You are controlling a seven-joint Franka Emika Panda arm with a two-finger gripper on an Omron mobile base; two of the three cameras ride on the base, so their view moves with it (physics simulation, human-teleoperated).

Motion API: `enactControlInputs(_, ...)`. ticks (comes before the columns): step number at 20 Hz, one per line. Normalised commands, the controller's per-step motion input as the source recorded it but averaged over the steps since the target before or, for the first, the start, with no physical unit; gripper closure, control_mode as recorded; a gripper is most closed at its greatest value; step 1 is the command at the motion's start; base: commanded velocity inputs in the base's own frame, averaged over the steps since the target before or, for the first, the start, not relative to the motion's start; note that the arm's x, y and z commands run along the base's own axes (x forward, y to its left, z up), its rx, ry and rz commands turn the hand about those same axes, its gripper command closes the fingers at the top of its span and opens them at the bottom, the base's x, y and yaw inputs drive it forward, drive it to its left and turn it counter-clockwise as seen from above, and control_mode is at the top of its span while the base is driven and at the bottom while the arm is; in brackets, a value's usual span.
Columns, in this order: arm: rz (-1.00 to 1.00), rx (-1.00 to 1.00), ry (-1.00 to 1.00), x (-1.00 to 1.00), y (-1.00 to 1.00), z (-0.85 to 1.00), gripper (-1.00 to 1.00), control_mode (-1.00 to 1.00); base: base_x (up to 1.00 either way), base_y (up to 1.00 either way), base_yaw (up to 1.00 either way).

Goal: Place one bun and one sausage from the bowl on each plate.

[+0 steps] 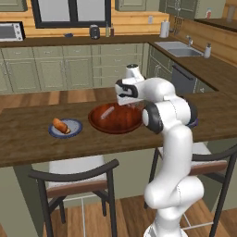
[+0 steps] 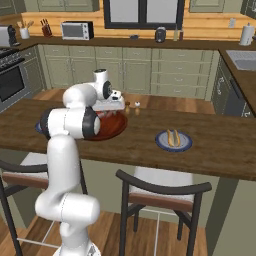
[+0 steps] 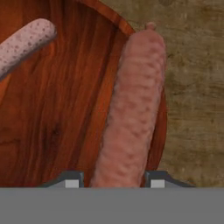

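Observation:
My gripper [image 3: 113, 181] hangs over the right part of the reddish-brown wooden bowl [image 1: 109, 119], shut on a long pink sausage [image 3: 131, 109] that sits between its fingertips [image 3: 72, 180] and reaches out past the bowl's rim. A second, paler sausage [image 3: 24, 43] lies in the bowl. The left plate [image 1: 74, 130] holds a bun [image 1: 60, 125]. The right plate [image 2: 184, 145] holds another bun [image 2: 173, 137]. Each plate is partly hidden by my arm in the other base view.
The bowl and plates stand on a dark wooden counter [image 1: 28, 143]. Two small shakers [image 2: 132, 105] stand behind the bowl. Two dark-framed stools [image 1: 74, 173] are tucked under the counter's near edge. A sink [image 1: 178, 48] lies far back right.

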Motion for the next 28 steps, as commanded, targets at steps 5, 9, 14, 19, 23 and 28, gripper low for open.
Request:
enactControlInputs(5, 0.00, 0.00, -0.13, -0.22, -1.00, 0.20, 1.00, -1.00, 0.00, 0.00, 0.00)
enactControlInputs(9, 0.03, 0.09, -0.10, 0.00, -1.00, 0.02, 1.00, -1.00, 0.00, 0.00, 0.00)
enactControlInputs(14, 0.01, 0.12, -0.11, -0.10, -1.00, 0.00, 1.00, -1.00, 0.00, 0.00, 0.00)
enactControlInputs(19, 0.00, 0.01, 0.07, -0.06, -0.89, 0.18, 1.00, -1.00, 0.00, 0.00, 0.00)
enactControlInputs(23, 0.03, -0.03, 0.35, 0.00, -0.38, 0.02, 1.00, -1.00, 0.00, 0.00, 0.00)
enactControlInputs(28, 0.33, -0.22, 0.22, 0.00, -0.02, -0.21, 1.00, -1.00, 0.00, 0.00, 0.00)
